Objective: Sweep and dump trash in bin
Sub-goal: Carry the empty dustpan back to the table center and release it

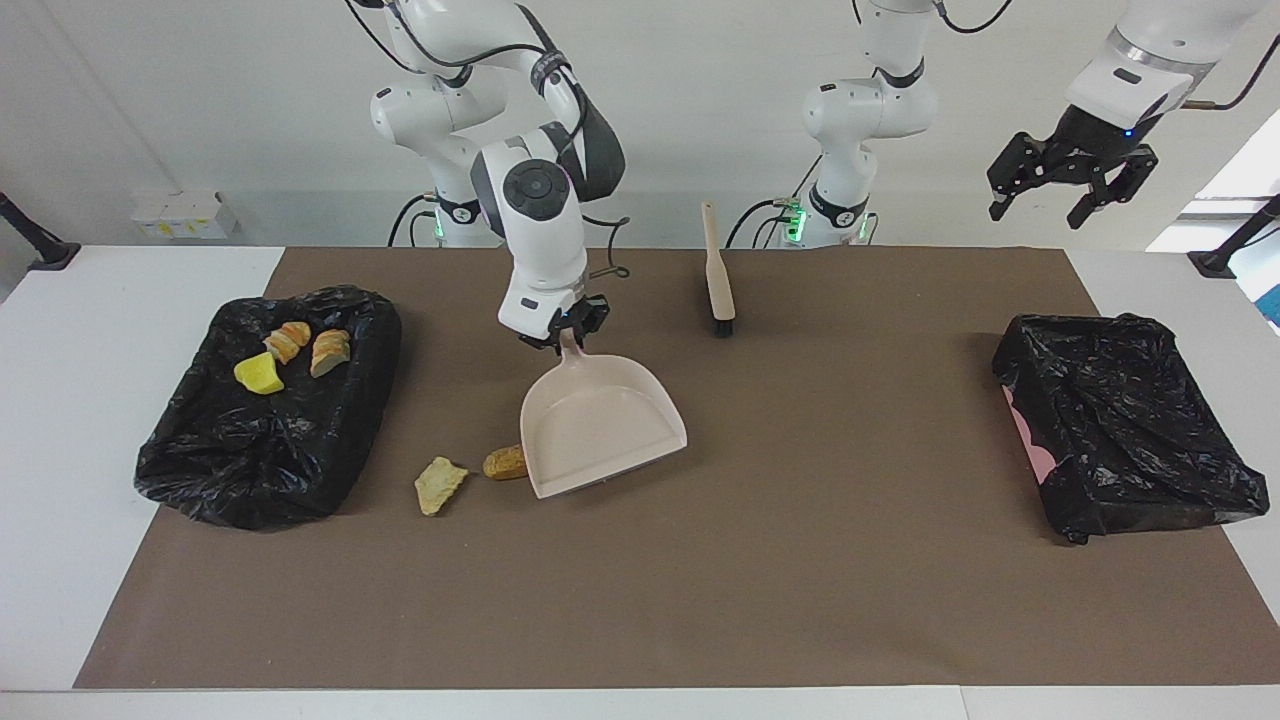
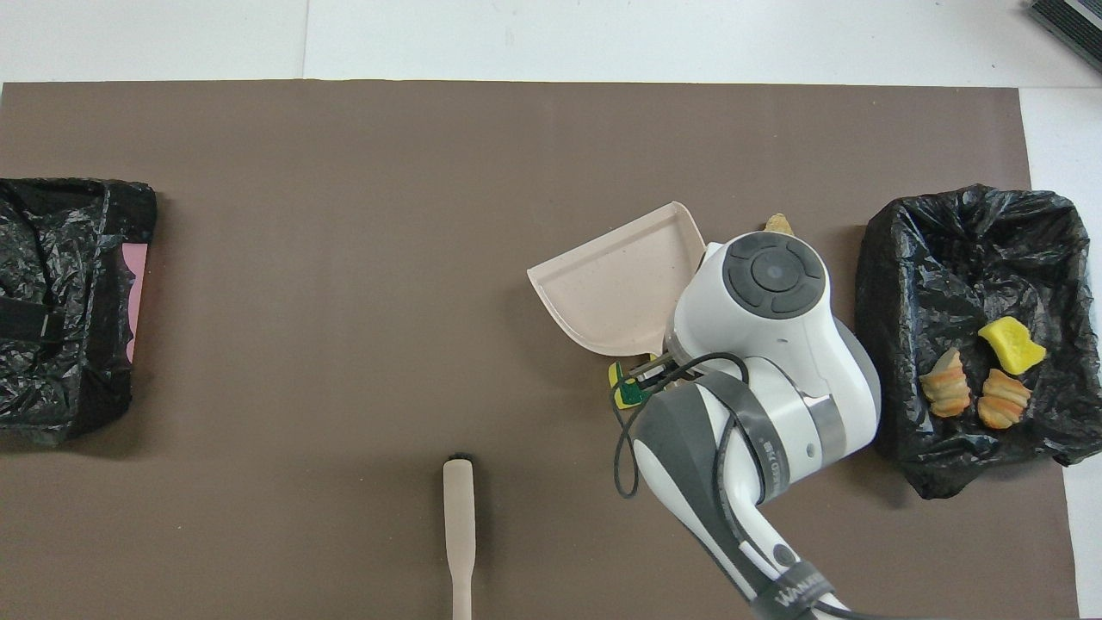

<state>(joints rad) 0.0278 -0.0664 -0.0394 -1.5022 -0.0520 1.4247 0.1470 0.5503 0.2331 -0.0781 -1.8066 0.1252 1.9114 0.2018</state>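
- Right claw [image 1: 565, 325] is clamped on the handle of the beige plastic dustpan [image 1: 600, 425]. The pan sits low over the brown mat [image 1: 800, 600], mouth pointing to roughly 5 o'clock in the facing view.
- Left claw [image 1: 1075, 190] is wide open and empty, parked up high at 2 o'clock of that view. That arm just waits.
- Trash already in the black-bag-lined bin [image 1: 200, 470], at 9 o'clock from the pan: a yellow sponge piece [image 1: 259, 374] and two orange-striped bread-like lumps [image 1: 287, 340].
- Loose on the surface: an orange-brown lump [image 1: 503, 462] right against the pan's side at 8 o'clock, with a pale tan crumbly chunk [image 1: 439, 483] near it. A green-and-yellow sponge bit [image 2: 627, 389] peeks out under the arm in the overhead view.
- Handling guess: the scraps look light, soft and crumbly, so they'd likely skid ahead of the pan lip.
- Best bet is probably grabbing the long beige brush [image 1: 717, 270], at 1 o'clock from the pan, by its handle.
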